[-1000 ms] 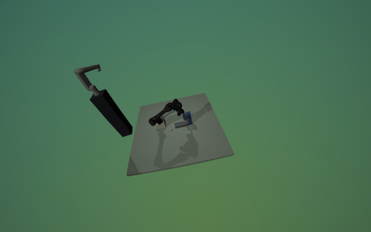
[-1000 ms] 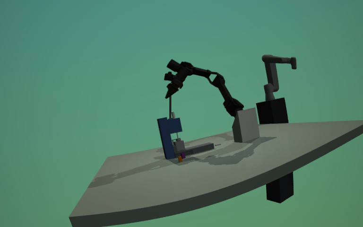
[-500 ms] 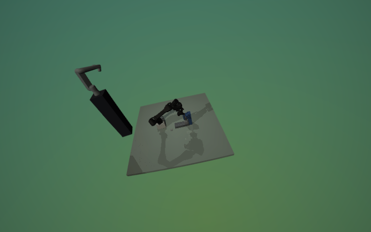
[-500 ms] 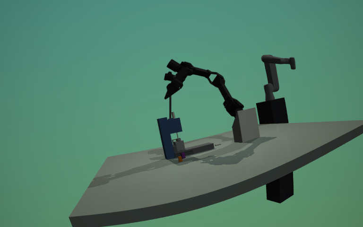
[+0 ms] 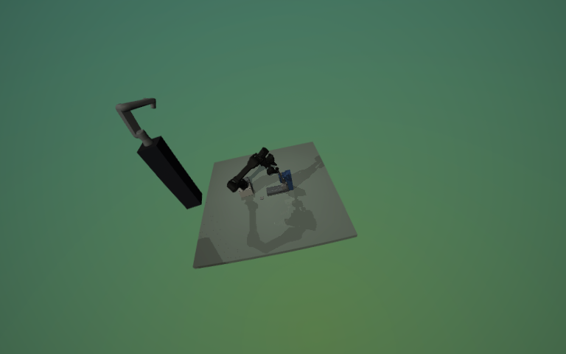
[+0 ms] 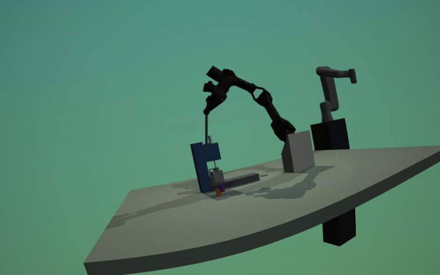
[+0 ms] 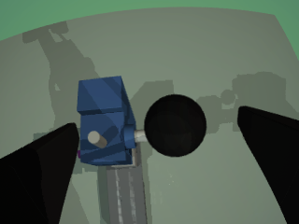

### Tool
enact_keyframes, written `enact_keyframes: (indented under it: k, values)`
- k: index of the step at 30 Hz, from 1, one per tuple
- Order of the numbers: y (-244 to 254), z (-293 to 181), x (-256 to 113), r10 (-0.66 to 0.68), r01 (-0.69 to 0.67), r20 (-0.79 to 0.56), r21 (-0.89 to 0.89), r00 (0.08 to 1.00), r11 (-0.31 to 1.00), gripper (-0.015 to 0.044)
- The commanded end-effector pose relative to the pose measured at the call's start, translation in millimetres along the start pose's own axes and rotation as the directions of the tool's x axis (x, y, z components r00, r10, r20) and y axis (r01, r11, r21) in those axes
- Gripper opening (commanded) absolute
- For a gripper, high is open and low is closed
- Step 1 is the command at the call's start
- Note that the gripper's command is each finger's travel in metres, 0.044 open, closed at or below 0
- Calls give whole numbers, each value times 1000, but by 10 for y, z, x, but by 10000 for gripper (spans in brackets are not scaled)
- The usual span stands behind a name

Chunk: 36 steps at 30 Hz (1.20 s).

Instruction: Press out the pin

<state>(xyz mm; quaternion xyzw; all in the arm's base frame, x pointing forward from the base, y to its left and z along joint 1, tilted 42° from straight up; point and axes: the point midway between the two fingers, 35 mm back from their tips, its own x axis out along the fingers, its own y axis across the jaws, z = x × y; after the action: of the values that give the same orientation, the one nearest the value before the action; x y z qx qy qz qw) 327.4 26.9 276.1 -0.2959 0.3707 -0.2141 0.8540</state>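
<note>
Gripper (image 6: 207,108) (image 7: 160,123) released, fingers wide; pin not discernible (cup neither).

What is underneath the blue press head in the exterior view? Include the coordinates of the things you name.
A thin punch rod (image 6: 214,164) reaches down toward a light grey block (image 6: 217,176). The block hides whatever is inside it.

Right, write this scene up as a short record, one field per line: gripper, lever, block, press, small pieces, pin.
gripper: open, nothing held, fingers spread to either side of the lever's ball knob
lever: rod standing upright above the press
block: light grey block at the foot of the press, below the punch
press: blue frame on the table
small pieces: orange block and purple block, beside the press
pin: cannot tell whether it is out
</note>
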Motion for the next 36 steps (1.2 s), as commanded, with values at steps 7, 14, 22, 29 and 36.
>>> enact_keyframes:
  k: [7,14,22,29,36]
  values:
    - [-44,-7,-518,-7,7,22,3,1000,1000,440]
    - [-9,-5,-851,-11,12,15,-77,1000,997,440]
    - [-9,-5,-851,-11,12,15,-77,1000,997,440]
    - [-9,-5,-851,-11,12,15,-77,1000,997,440]
    - [-9,-5,-851,-11,12,15,-77,1000,997,440]
